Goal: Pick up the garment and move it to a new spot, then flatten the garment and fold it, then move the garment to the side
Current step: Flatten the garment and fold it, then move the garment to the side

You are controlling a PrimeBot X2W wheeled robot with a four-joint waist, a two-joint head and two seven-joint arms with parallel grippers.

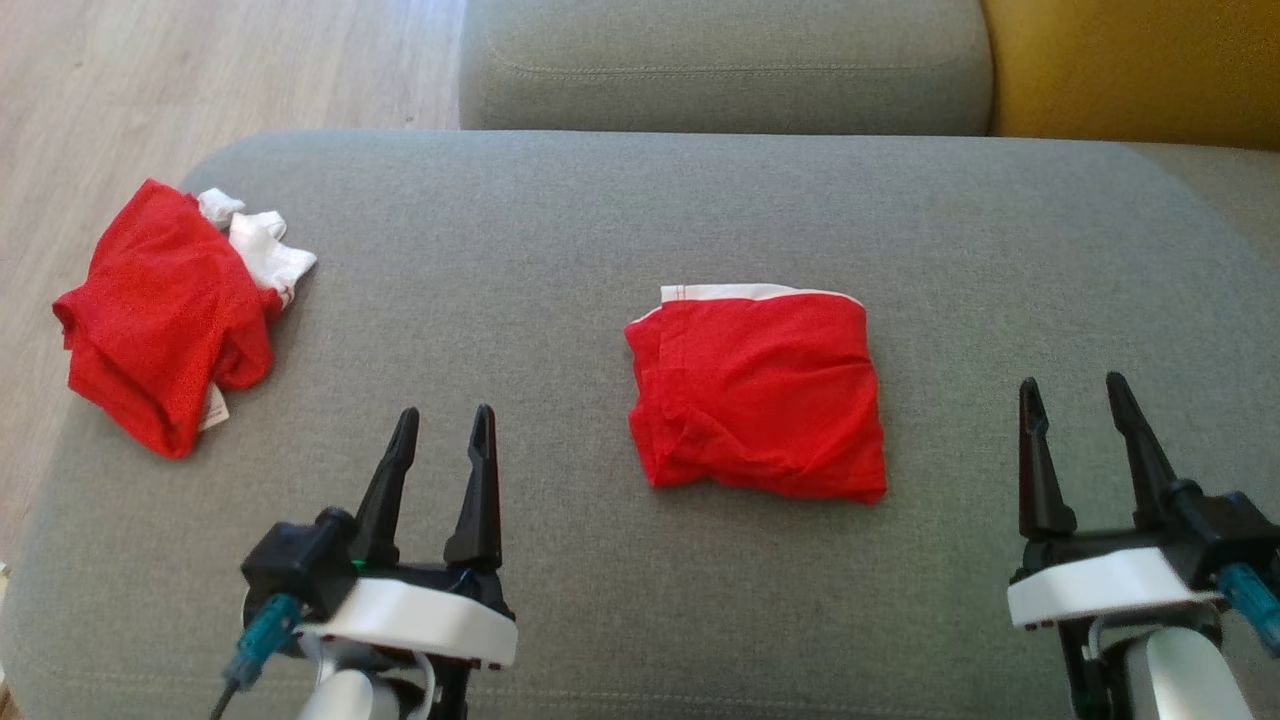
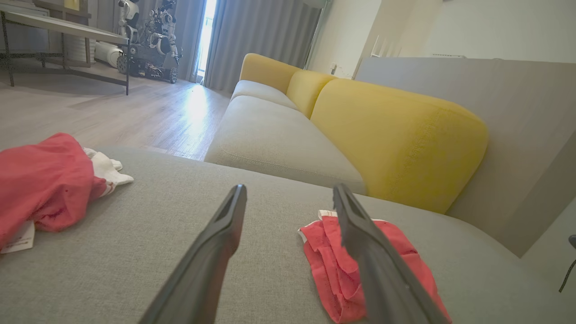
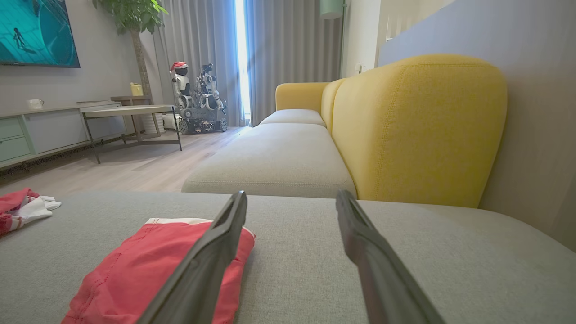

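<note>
The folded red garment (image 1: 757,398) lies flat near the middle of the grey seat cushion (image 1: 560,220). It is a rough square of thin, wrinkled knit with a white band along its far edge. The left gripper (image 1: 446,410) hangs over the cushion's near-left part and the right gripper (image 1: 1071,380) over its near-right part. The garment sits between them, touching neither. Both grippers hold their tapered dark fingers spread apart, empty. A crumpled red-and-white garment (image 1: 160,310) lies at the cushion's left edge. The cushion is coarse woven cloth with rounded corners.
</note>
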